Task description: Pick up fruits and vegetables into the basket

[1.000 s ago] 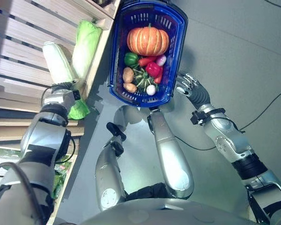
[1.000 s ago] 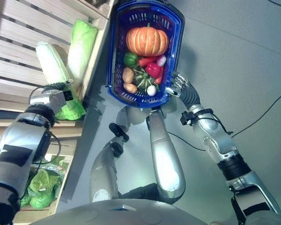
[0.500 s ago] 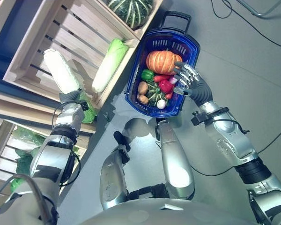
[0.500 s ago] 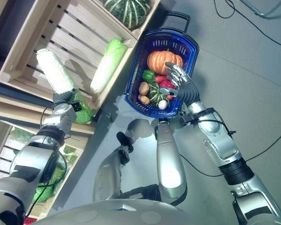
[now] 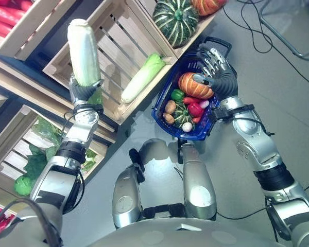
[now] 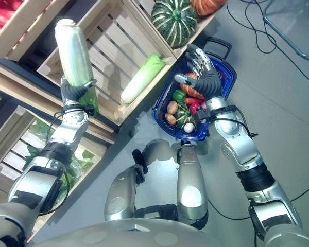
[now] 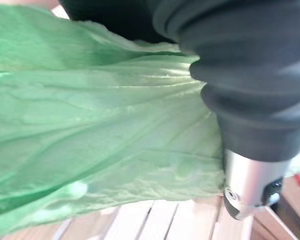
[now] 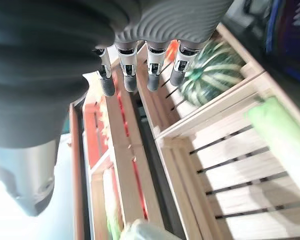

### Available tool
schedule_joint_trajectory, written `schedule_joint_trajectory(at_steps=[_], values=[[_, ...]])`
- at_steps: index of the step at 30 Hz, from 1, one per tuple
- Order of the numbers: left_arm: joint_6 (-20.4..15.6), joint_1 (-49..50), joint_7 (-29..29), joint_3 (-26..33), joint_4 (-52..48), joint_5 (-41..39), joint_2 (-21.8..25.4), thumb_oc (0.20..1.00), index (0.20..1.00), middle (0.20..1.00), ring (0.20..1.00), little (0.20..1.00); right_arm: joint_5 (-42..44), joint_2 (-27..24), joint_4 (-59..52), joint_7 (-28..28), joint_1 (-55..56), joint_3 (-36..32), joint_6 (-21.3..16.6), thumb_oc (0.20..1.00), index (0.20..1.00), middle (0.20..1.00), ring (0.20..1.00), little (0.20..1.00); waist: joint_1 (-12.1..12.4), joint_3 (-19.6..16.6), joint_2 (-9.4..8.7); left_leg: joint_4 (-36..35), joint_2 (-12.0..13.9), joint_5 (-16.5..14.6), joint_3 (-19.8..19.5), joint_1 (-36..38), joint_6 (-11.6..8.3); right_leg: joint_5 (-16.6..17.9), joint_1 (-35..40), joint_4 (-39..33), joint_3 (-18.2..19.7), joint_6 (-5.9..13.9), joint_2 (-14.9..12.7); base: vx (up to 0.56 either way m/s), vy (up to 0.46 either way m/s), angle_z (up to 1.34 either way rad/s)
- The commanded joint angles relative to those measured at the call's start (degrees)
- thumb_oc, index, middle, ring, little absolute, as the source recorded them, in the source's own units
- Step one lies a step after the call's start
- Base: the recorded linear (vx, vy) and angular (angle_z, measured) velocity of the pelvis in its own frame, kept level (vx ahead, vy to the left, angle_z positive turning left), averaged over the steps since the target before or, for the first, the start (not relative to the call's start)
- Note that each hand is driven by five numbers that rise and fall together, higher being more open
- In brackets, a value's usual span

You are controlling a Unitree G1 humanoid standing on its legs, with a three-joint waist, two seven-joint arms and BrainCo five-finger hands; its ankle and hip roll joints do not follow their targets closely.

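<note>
My left hand (image 5: 84, 93) is shut on a long pale-green cabbage (image 5: 83, 51) and holds it upright in front of the wooden crates; its leafy end (image 7: 90, 130) shows close up in the left wrist view. A blue basket (image 5: 196, 135) stands on the floor with an orange pumpkin (image 5: 191, 86), a green pepper, red peppers, potatoes, a small striped squash and a white bulb in it. My right hand (image 5: 215, 69) hovers open above the basket's far end, fingers (image 8: 140, 75) straight.
A second long cabbage (image 5: 142, 78) lies in a slatted wooden crate (image 5: 121, 38). A striped green pumpkin (image 5: 175, 15) sits in the crate beyond it. Leafy greens (image 5: 37, 162) fill a lower crate at the left. Cables (image 5: 257, 25) trail over the grey floor at the right.
My left hand has lifted the cabbage up out of the crate. My right hand has risen from beside the basket to above it. The camera has tilted upward.
</note>
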Motion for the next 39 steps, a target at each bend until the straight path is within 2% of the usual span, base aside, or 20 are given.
schedule_joint_trajectory(at_steps=[1, 7, 16, 25, 31, 35, 39], values=[[-1.1, 0.28, 0.03, -1.79, -5.9, 7.07, 5.94, 0.2, 0.2, 0.2, 0.2, 0.2, -0.4, 4.55, -0.16, -2.04, -2.67, 1.76, -1.64, 1.0, 1.0, 1.0, 1.0, 1.0, 0.54, -7.71, -2.19, 5.87, -3.17, -8.76, 0.72, -0.16, 4.28, 1.63, 7.57, -10.31, 0.35, 3.67, -2.17, 0.04, -0.047, 0.18], [1.48, -2.89, -2.4, -5.32, -11.73, 11.39, 6.44, 0.2, 0.2, 0.2, 0.2, 0.2, 2.1, 8.15, 0.41, -3.58, -6.78, 4.77, -0.85, 1.0, 1.0, 1.0, 1.0, 1.0, 2.12, -9.41, -2.7, 4.86, -3.17, -8.95, 0.14, 1.34, 4.53, 2.44, 10.14, -12.54, -0.28, 4.11, -1.96, 0.04, -0.064, 0.1], [4.65, -6.61, -5.95, -12.97, -17.94, 22.35, 4.1, 0.2, 0.2, 0.2, 0.2, 0.2, 11.54, 13.35, 1.85, -7.21, -11.57, 8.91, 3.57, 1.0, 1.0, 1.0, 1.0, 1.0, 3.91, -10.97, -3.68, 4.58, -2.84, -10.06, -0.42, 3.32, 4.77, 2.71, 13.56, -14.61, -1.3, 4.91, -1.86, 0.04, -0.062, 0.07], [6.29, -9.32, -6.58, -18.61, -21.01, 29.33, 2.27, 0.2, 0.2, 0.2, 0.2, 0.2, 22.32, 16.71, 5.2, -11.53, -11.6, 10.53, 3.14, 1.0, 1.0, 1.0, 1.0, 1.0, 4.44, -11.32, -4.9, 3.86, -2.21, -10.42, -0.15, 4.46, 4.8, 3.28, 14.96, -16.01, -1.42, 5.79, -1.66, 0.01, -0.047, 0.04], [7.1, -10.08, -6.01, -20.09, -21.62, 31.65, 1.69, 0.2, 0.2, 0.2, 0.2, 0.2, 22.84, 17.68, 7.53, -14.62, -11.52, 10.6, 3.05, 1.0, 1.0, 1.0, 1.0, 1.0, 4.56, -11.22, -5.25, 3.8, -2.03, -10.53, -0.14, 4.58, 4.78, 3.36, 15.16, -16.19, -1.39, 5.95, -1.59, 0.0, -0.011, 0.0], [9.14, -11.2, -4.88, -21.42, -22.76, 36.14, 1.52, 0.2, 0.2, 0.2, 0.2, 0.2, 24.65, 18.19, 9.84, -17.43, -11.25, 10.33, 3.63, 1.0, 1.0, 1.0, 1.0, 1.0, 4.49, -11.08, -5.47, 3.48, -1.83, -10.61, -0.06, 4.89, 4.81, 3.37, 15.32, -16.34, -1.32, 6.1, -1.57, 0.0, 0.0, 0.0], [10.21, -11.72, -3.6, -22.09, -23.26, 37.44, 1.24, 0.2, 0.2, 0.2, 0.2, 0.2, 26.02, 18.98, 11.76, -19.83, -11.32, 10.13, 2.23, 1.0, 1.0, 1.0, 1.0, 1.0, 4.6, -11.09, -5.51, 3.42, -1.77, -10.68, 0.05, 5.02, 4.77, 3.35, 15.64, -16.58, -1.45, 6.09, -1.64, 0.0, 0.0, 0.0]])
